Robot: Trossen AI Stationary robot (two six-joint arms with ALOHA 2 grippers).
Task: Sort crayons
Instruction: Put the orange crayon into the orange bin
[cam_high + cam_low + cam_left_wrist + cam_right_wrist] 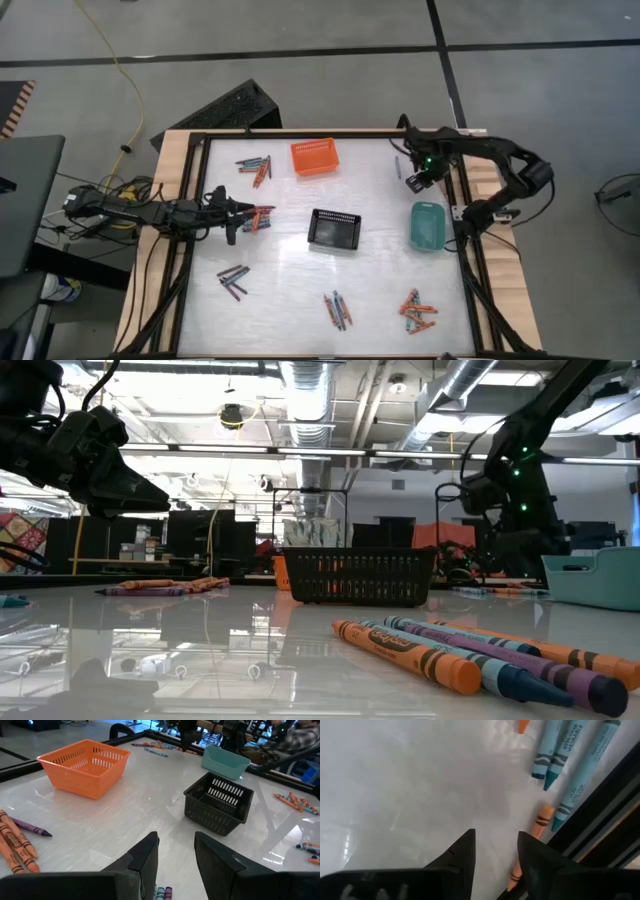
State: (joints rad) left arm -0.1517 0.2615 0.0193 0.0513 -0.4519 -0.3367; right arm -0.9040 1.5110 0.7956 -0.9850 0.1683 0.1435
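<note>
**Sorting barely under way: baskets look bare, crayons scattered in heaps**

Three baskets set on the white table (290, 300): orange basket (314, 157) at the far middle, black basket (334, 229) at the centre, teal basket (428, 224) at the right edge. No crayon seen inside the orange or black one in the left wrist view; inside of the teal one not fully visible, so cannot tell.

Crayons lying in loose clusters all over: a far-left group (254, 166), a heap at the left (262, 217), a near-left group (233, 280), a near-centre bunch (336, 310), a near-right pile (418, 311), and a few at the far right edge (555, 760) by the frame. Colours mixed within each heap, so almost everything left to do, by the look of it.

Left gripper (236, 212) hanging just over the left heap, fingers (145, 855) parted with nothing between them, a couple of crayon tips showing below the gap. Right gripper (415, 181) low over the far right edge, fingers (462, 850) parted and empty, an orange crayon (542, 820) just beyond, beside the teal ones.

Likely next: right gripper closing on a crayon at the far right edge, left one staying still, and carrying it to the basket of matching colour.
</note>
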